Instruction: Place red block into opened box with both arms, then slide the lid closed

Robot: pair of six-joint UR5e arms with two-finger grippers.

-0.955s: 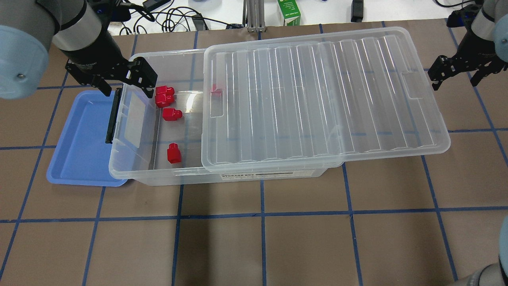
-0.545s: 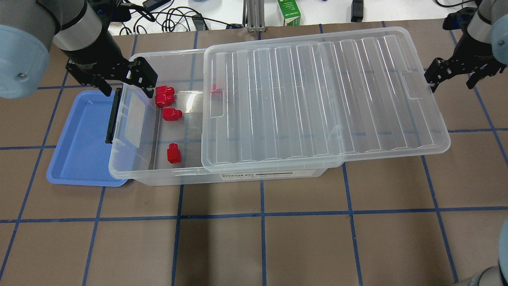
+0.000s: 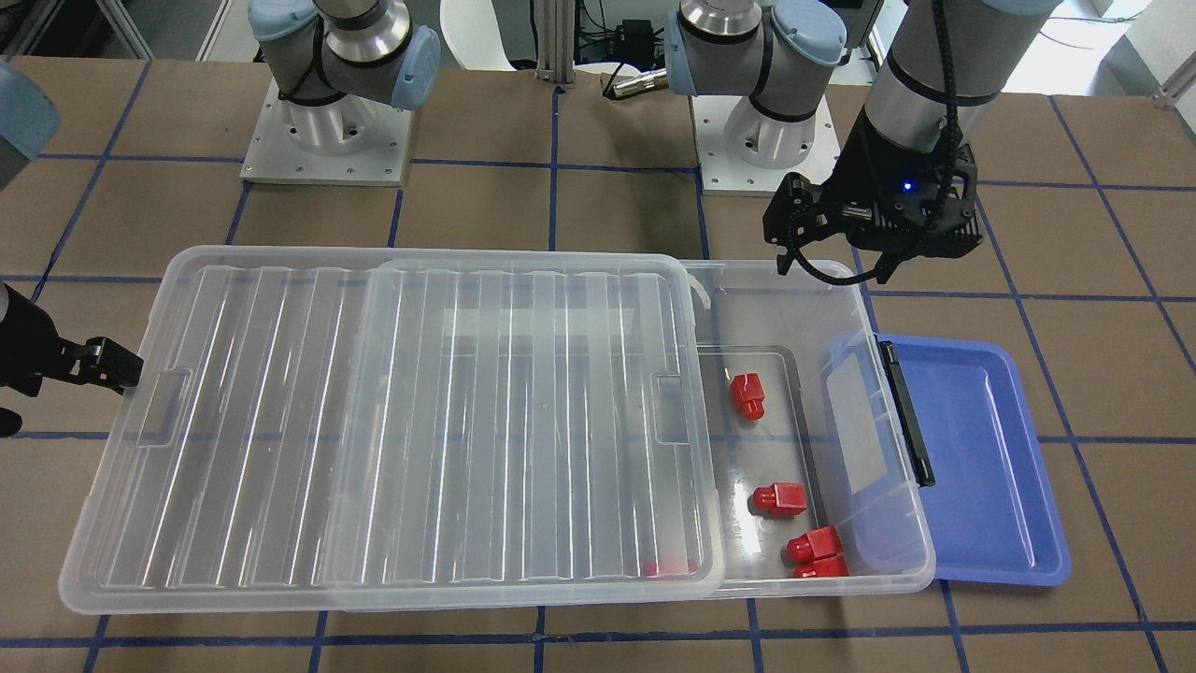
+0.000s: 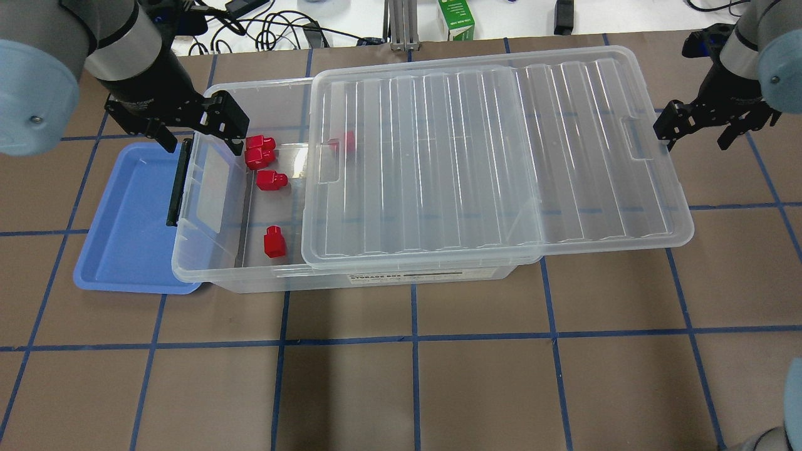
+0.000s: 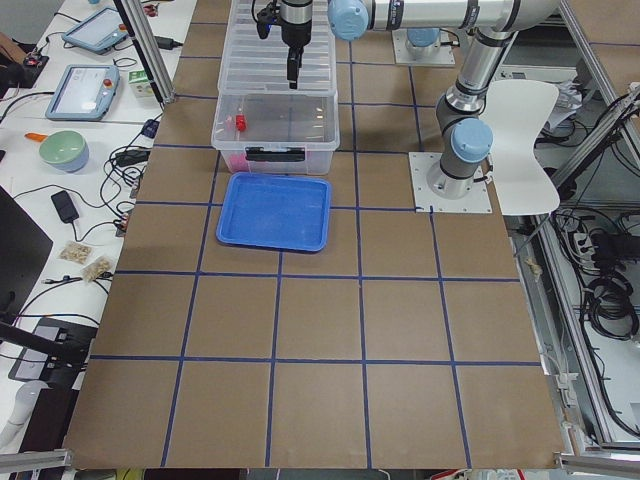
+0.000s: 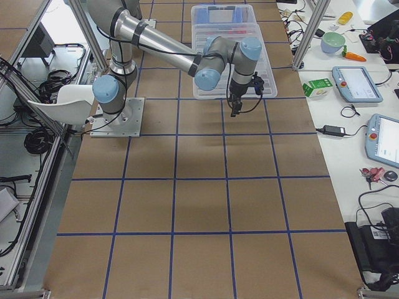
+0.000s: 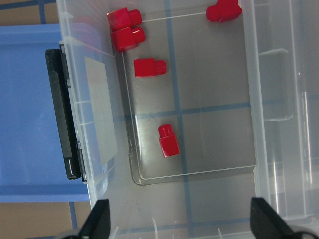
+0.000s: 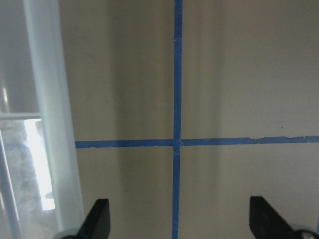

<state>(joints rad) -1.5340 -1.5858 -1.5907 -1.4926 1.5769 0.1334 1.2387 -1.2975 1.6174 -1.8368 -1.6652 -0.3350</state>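
Note:
The clear box (image 4: 376, 279) lies across the table with its black bar (image 4: 177, 188) at the left end. The ribbed lid (image 4: 489, 156) covers most of it and overhangs on the right; the left end stays uncovered. Several red blocks (image 4: 271, 180) lie on the box floor there, and one red block (image 4: 346, 141) shows through the lid. My left gripper (image 4: 200, 147) hangs open over the box's far-left corner, with nothing between its fingers (image 7: 97, 219). My right gripper (image 4: 694, 145) is open, one finger against the lid's right short edge (image 8: 50, 124).
A blue tray (image 4: 125, 219) sits against and partly under the box's left end. A green carton (image 4: 456, 19) and cables (image 4: 263, 28) lie beyond the far table edge. Brown table with blue tape lines (image 4: 413, 338) stretches in front of the box.
The lid has slid a little to the left over the box, covering no more red blocks. My right gripper moved left with the lid's edge. The left gripper stayed put.

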